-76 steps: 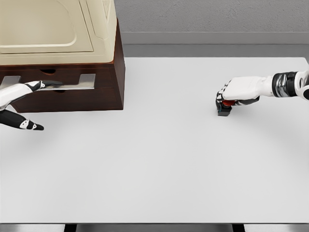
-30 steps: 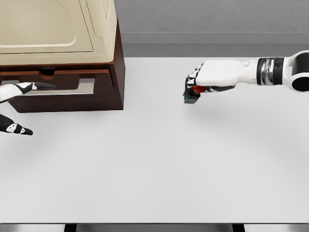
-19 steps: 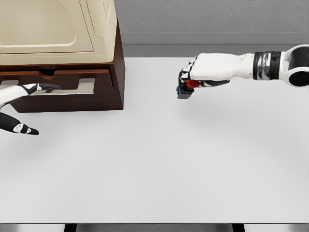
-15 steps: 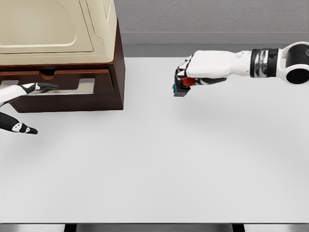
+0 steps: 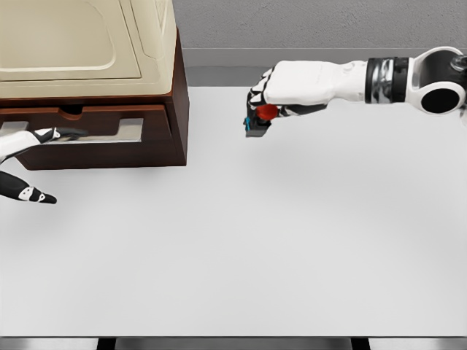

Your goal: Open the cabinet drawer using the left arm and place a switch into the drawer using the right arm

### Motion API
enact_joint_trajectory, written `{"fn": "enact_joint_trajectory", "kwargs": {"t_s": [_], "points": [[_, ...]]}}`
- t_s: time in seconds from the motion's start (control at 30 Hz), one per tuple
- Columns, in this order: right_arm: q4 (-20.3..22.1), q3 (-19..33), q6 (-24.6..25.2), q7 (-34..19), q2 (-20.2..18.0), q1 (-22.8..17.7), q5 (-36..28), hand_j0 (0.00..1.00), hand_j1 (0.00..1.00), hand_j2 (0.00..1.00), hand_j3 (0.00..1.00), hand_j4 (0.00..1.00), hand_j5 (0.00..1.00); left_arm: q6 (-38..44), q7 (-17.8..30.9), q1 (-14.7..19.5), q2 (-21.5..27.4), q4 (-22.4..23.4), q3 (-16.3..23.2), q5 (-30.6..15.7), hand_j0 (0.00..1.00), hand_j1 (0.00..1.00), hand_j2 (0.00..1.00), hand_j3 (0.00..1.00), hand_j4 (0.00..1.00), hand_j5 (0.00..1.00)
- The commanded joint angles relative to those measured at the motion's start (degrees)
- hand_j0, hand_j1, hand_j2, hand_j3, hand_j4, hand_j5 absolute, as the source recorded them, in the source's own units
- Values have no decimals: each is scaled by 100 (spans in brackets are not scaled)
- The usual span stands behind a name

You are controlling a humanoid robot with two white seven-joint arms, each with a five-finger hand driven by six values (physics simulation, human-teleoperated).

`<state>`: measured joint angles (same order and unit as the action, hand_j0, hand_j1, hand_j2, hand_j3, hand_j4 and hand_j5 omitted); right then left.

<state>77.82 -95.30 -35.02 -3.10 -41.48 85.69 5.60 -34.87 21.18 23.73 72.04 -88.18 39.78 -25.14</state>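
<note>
Switch (image 5: 256, 120), small and dark with a red part, is gripped in the curled fingers of the right hand (image 5: 273, 91) and held above the table (image 5: 292, 233), right of the cabinet (image 5: 95, 80), presumably for carrying to the drawer (image 5: 87, 131). The drawer is seen pulled partly out, with the left hand (image 5: 25, 149) at its front, fingers extended and nothing visibly grasped. The drawer's inside is barely visible, and the left arm is cut off at the edge.

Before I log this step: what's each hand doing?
Left hand: open, fingertip at the drawer.
Right hand: shut on the switch.
</note>
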Motion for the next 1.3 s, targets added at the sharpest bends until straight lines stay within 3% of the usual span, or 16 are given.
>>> {"fn": "enact_joint_trajectory", "kwargs": {"t_s": [0.0, 0.63, 0.97, 1.27], "points": [[84, 11, 2, 2, 26, 9, -68, 49, 49, 49, 49, 49, 49, -13, 97, -8, 30, -77, 13, -26, 100, 100, 100, 100, 100, 100], [154, 64, 2, 2, 176, 149, -322, 49, 49, 49, 49, 49, 49, -13, 395, -35, 584, -604, 13, -290, 100, 100, 100, 100, 100, 100], [137, 64, 2, -6, 334, 202, -358, 49, 49, 49, 49, 49, 49, -13, 334, 62, 294, -156, -75, -272, 100, 100, 100, 100, 100, 100], [137, 222, 2, -6, 378, 202, -366, 49, 49, 49, 49, 49, 49, 7, 360, 44, 109, -112, -58, -246, 100, 100, 100, 100, 100, 100]]}}
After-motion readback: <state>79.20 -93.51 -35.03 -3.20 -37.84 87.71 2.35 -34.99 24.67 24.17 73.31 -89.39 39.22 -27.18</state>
